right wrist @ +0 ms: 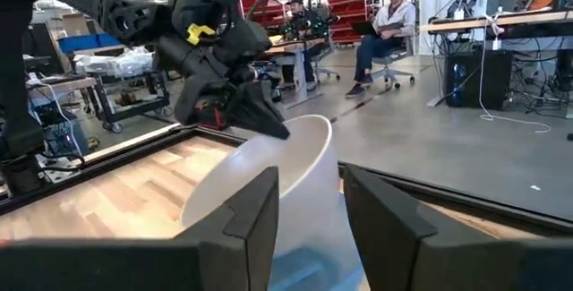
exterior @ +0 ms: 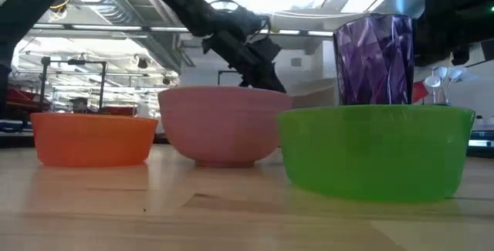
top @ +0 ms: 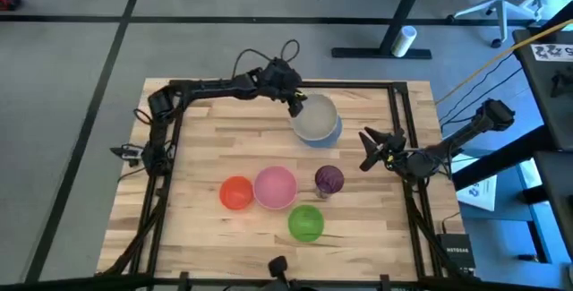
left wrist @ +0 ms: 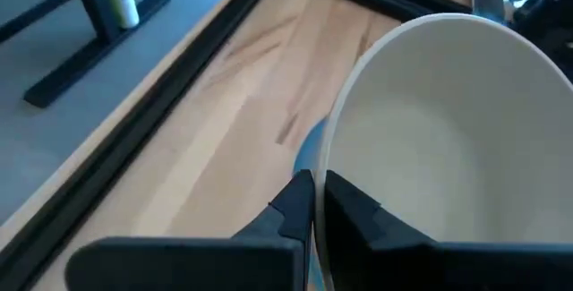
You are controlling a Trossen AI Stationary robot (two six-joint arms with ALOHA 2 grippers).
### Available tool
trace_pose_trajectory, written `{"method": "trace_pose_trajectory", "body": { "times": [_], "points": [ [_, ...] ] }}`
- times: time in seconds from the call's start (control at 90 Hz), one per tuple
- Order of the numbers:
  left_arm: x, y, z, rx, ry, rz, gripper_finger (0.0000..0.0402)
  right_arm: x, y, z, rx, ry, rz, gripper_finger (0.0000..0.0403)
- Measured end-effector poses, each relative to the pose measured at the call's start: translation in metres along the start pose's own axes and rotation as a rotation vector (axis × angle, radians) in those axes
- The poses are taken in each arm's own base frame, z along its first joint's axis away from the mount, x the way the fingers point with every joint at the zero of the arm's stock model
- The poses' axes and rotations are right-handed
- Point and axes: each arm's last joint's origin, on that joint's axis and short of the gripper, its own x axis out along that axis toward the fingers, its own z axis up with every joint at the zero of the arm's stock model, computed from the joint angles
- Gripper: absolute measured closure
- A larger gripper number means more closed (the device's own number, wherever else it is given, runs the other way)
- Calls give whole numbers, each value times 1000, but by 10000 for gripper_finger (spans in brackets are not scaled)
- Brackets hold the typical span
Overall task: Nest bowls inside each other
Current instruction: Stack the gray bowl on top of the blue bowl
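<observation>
- Orange bowl (top: 236, 192): sits on the wooden table (top: 206, 139) at roughly 8 o'clock from the table centre, leftmost in a row of bowls. Upright, rim up. In the low view it (exterior: 94, 138) stands at the far left.
- Pink bowl (top: 275, 187): just beside the orange bowl, at its 3 o'clock. Whether the rims touch cannot be told. In the low view it (exterior: 221, 126) stands between the orange and green bowls.
- Left gripper (top: 296, 106): reaches in from the table's 10 o'clock corner toward 12 o'clock. Its jaws pinch the rim of the grey bowl (top: 314, 116), one finger inside the wall and one outside, as the left wrist view shows (left wrist: 312, 203).
- Green bowl (top: 306, 223): nearest the front edge, at 5 o'clock from the pink bowl. Upright.
- Grey bowl: held tilted over the pale blue bowl (top: 329, 134), which shows as a crescent under it at 5 o'clock. Whether the grey bowl rests inside the blue one cannot be told.
- Purple cup (top: 329, 179): at 3 o'clock from the pink bowl, near it. In the low view it (exterior: 375, 59) rises behind the green bowl (exterior: 376, 153).
- Right gripper (top: 369, 149): at 3 o'clock from the table centre, pointing toward the grey bowl, apart from it. Jaws spread, holding nothing; the right wrist view shows the gap (right wrist: 309, 215).
</observation>
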Motion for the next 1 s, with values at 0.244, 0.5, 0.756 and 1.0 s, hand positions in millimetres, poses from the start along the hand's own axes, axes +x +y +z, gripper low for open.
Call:
{"method": "trace_pose_trajectory", "body": {
  "times": [0.244, 0.5, 0.756, 1.0],
  "points": [
    [1, -6, -7, 34, 75, 46, 401, 0, 0, 0, -19, -1, -7, 288],
    [-2, 4, -18, 49, 196, 123, 401, 0, 0, 1, -12, -3, -6, 288],
    [-8, 8, -30, 44, 329, 123, 401, 0, 0, 1, -14, -2, -4, 288],
    [-24, -2, -23, 117, 345, 85, 389, 0, 1, 1, -12, 0, 13, 288]
  ]
}}
